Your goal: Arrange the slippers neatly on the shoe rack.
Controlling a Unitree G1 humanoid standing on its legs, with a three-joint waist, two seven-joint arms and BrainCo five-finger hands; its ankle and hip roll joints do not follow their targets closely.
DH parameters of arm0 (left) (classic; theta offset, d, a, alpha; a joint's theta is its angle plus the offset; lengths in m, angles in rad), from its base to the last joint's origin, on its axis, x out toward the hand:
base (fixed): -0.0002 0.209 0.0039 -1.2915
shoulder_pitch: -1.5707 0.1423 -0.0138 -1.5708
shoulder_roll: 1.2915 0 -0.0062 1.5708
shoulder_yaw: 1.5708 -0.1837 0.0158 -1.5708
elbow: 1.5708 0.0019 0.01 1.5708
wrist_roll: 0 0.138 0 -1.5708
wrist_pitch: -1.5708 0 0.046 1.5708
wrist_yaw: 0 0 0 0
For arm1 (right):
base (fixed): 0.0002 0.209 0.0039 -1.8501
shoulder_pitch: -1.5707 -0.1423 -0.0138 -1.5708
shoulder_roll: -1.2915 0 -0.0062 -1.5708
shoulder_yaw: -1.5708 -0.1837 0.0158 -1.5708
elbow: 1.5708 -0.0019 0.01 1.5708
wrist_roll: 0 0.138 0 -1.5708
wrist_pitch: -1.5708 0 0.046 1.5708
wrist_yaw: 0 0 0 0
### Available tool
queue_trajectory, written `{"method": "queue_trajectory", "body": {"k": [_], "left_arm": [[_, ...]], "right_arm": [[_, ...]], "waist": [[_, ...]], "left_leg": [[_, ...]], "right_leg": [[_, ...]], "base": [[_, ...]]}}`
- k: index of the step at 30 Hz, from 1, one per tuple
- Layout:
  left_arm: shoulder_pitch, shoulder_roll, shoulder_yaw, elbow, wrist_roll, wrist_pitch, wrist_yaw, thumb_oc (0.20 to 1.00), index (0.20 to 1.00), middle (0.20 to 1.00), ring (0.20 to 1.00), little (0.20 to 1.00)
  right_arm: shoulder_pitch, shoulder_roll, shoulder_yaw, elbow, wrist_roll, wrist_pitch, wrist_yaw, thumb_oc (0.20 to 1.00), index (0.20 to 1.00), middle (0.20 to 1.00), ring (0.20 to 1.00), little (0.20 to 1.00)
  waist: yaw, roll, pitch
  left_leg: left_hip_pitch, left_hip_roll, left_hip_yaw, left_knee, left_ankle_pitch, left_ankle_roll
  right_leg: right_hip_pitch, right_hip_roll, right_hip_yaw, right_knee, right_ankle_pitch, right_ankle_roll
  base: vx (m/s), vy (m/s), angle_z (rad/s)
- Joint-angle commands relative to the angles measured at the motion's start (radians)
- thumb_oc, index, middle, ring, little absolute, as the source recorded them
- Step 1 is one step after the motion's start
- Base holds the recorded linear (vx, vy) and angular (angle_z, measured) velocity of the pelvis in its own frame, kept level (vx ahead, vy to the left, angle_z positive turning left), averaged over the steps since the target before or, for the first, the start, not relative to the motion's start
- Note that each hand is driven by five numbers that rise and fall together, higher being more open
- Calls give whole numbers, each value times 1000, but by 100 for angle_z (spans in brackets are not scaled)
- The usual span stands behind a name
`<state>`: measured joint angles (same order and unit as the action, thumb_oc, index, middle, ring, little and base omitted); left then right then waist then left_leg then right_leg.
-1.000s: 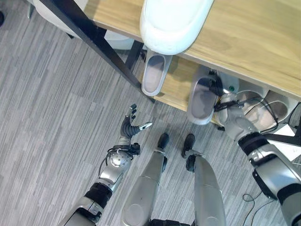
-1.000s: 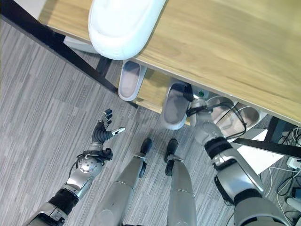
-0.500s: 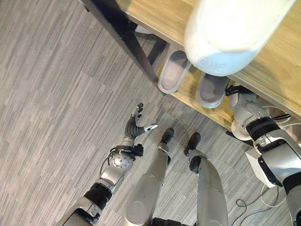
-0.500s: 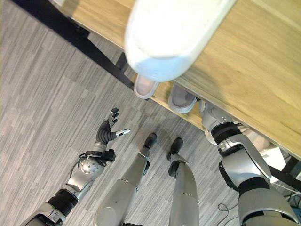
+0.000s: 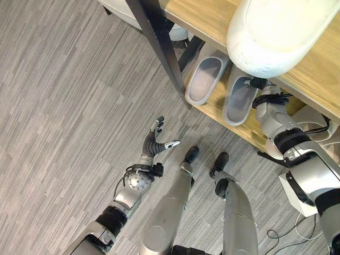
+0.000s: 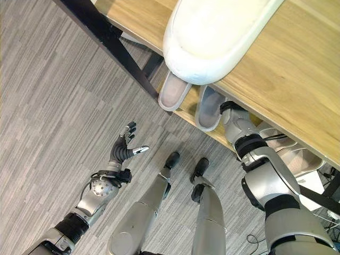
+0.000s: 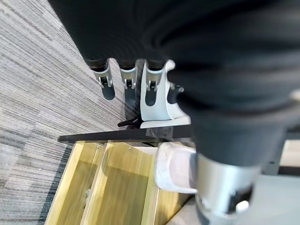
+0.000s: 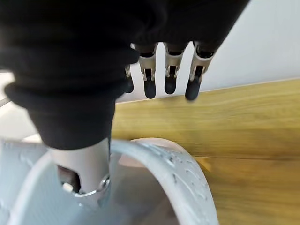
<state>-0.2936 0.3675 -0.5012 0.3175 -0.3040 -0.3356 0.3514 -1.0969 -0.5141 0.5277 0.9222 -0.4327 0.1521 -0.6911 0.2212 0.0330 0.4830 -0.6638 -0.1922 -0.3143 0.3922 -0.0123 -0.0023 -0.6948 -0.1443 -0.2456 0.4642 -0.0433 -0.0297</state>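
right hand (image 8: 89, 183) thumb inside grey slipper (image 5: 239, 101), fingers straight, nothing clenched | second slipper (image 5: 204, 79) beside it on shoe rack (image 5: 212, 103) lower shelf, upper centre | left hand (image 5: 154, 144) released, idle over floor | risk: withdrawing thumb could drag slipper off the shelf edge

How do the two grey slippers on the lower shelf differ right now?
The left slipper lies free beside the black rack leg; the right slipper has the right hand at its far end. In the right wrist view the thumb sits inside it, with the fingers straight above. Both are grey, parallel, heels toward the robot.
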Motion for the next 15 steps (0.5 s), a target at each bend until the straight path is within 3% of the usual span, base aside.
{"method": "queue_trajectory", "body": {"k": [1,6,15], "left_arm": [[6,8,14,-52,-3,-22,8,1000,1000,1000,1000,1000],[45,-1,32,-56,1,-8,-1,1000,1000,1000,1000,1000],[60,-6,46,-38,-6,6,-5,1000,1000,1000,1000,1000]], "right_arm": [[39,22,-87,-173,96,-48,-95,1000,1000,1000,1000,1000],[188,111,-207,-357,146,-93,-131,1000,1000,1000,1000,1000],[287,182,-237,-381,235,-146,-89,1000,1000,1000,1000,1000]], "waist": [[-19,-2,-14],[-39,11,-14],[-60,20,-11]], "left_leg": [[84,13,-27,-71,-137,25],[115,17,-15,-81,-142,31],[120,19,-4,-76,-145,33]], "right_leg": [[197,-29,43,16,-287,50],[219,-24,63,10,-287,46],[222,-22,74,11,-283,43]], "base": [[0,0,0],[-4,5,-14],[-14,-2,-9]]}}
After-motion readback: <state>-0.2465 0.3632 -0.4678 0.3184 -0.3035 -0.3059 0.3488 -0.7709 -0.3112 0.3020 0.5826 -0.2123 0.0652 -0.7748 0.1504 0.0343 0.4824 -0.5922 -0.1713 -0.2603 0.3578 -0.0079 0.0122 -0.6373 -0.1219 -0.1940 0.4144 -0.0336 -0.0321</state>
